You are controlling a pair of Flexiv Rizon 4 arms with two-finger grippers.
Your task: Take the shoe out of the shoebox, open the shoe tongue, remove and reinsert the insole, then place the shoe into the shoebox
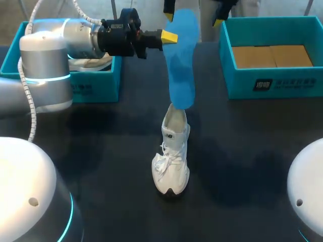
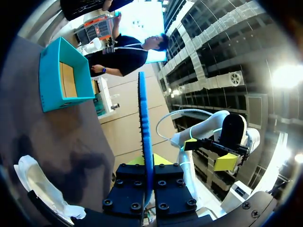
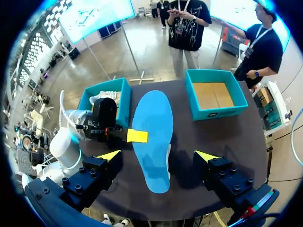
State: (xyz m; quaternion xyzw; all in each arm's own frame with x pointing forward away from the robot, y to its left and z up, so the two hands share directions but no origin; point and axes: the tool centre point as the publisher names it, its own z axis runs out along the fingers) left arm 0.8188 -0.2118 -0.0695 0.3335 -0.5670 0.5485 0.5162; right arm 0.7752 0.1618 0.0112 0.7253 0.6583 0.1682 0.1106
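The left pincer (image 1: 167,37) is clamping the blue insole (image 1: 181,65) by its edge, holding it roughly flat in the air, well higher than the white shoe (image 1: 171,156). The shoe is standing on the table (image 1: 101,151) between two teal shoeboxes (image 1: 282,85). The right pincer (image 3: 157,156) is hovering high above, fingers spread wide, holding nothing

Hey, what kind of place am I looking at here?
Probably a robot test bench for shoe handling: a dark table with a teal shoebox, a white shoe standing on it, and the left gripper shut on a blue insole.
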